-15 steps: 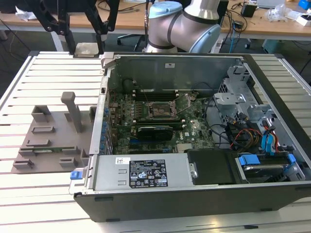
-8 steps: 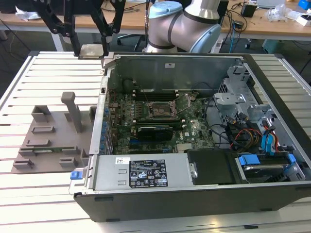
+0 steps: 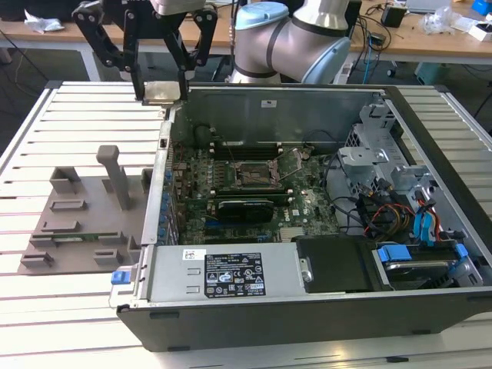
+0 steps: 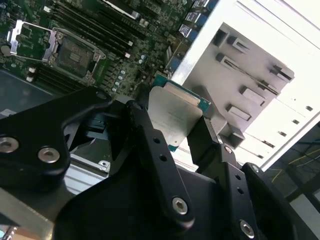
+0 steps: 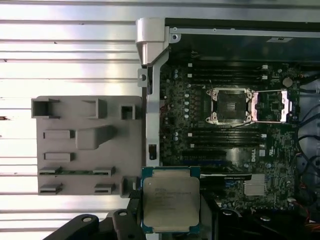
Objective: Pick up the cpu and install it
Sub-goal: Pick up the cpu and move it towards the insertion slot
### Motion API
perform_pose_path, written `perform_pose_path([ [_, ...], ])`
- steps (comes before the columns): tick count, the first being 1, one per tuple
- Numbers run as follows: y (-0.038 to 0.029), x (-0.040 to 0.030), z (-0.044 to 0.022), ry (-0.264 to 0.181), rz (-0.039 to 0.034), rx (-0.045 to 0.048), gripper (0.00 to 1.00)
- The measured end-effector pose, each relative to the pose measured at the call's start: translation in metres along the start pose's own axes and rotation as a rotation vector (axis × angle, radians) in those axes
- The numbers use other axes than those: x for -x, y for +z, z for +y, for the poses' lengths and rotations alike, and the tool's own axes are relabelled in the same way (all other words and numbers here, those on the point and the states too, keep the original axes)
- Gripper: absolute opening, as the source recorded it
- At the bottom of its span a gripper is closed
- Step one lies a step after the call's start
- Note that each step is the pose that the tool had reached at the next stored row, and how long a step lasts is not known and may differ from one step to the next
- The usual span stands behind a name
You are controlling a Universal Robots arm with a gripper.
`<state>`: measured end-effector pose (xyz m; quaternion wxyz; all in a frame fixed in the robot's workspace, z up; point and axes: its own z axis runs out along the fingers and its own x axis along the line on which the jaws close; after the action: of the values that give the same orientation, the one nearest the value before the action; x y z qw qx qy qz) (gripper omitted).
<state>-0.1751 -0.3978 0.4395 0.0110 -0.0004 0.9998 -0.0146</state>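
Note:
The cpu, a flat silvery square with a thin greenish rim, hangs in the air at the back left corner of the open computer case. My gripper is shut on it, one black finger on each side. In the second wrist view the cpu sits between the two fingers, and in the first wrist view its metal top faces the camera. The motherboard socket lies open inside the case, its frame lifted; it also shows in both wrist views.
A grey parts fixture with slots and an upright post lies on the slatted table at the exterior view's left of the case. Drive cages and cables fill the case's right side. The case wall stands just below the gripper.

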Motion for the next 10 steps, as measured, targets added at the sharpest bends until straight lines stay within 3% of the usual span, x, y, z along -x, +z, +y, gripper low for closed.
perform_pose_path([
  [10,0.0094,0.0114,0.0003,0.000,0.0003,-0.0001,0.55],
])
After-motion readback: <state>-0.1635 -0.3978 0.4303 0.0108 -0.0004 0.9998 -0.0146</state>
